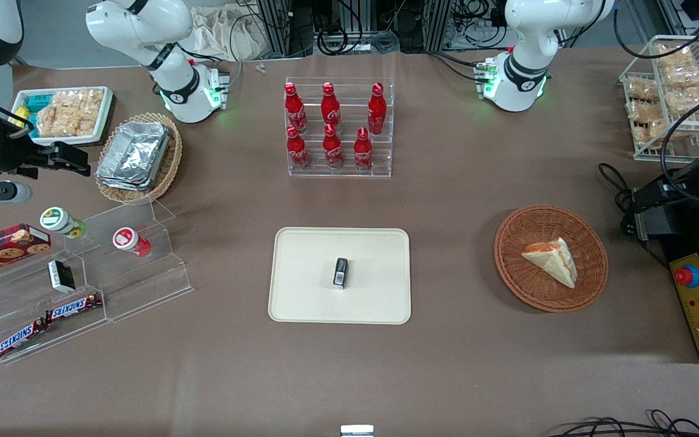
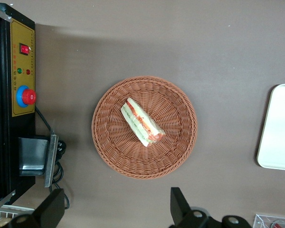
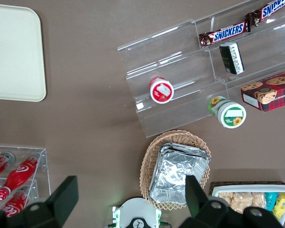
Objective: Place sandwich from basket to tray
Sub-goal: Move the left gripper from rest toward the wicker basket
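Observation:
The sandwich, a pale bread wedge with orange-red and green filling at its edge, lies in the round reddish-brown wicker basket toward the working arm's end of the table. The cream tray lies flat at the table's middle with a small black object on it. In the left wrist view my gripper is open and empty, high above the table beside the basket. The sandwich and an edge of the tray show there too. My gripper does not show plainly in the front view.
A black and yellow control box with a red stop button stands beside the basket at the table's end. A clear rack of red bottles stands farther from the front camera than the tray. A wire rack of snack bags is near the working arm's base.

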Available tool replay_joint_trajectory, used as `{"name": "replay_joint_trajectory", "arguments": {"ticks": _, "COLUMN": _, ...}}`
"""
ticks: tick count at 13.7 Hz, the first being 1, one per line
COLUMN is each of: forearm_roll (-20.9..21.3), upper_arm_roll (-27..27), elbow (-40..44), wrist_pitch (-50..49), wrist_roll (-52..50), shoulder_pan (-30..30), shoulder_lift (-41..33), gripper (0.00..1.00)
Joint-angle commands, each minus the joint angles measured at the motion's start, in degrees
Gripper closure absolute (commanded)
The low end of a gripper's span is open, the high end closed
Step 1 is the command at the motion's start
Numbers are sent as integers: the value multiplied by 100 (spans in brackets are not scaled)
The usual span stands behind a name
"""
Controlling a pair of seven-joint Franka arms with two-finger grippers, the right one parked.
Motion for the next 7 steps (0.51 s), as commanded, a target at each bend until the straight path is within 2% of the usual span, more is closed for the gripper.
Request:
{"name": "replay_joint_trajectory", "arguments": {"ticks": 1, "forearm_roll": 95, "upper_arm_roll": -35, "elbow": 124, "wrist_pitch": -5, "wrist_roll": 73, "shoulder_pan": -8, "shoulder_lift": 119, "gripper": 0}}
{"name": "replay_joint_trajectory", "arguments": {"ticks": 7, "forearm_roll": 104, "upper_arm_roll": -44, "elbow": 124, "wrist_pitch": -23, "wrist_roll": 73, "shoulder_pan": -8, "shoulder_lift": 320, "gripper": 0}}
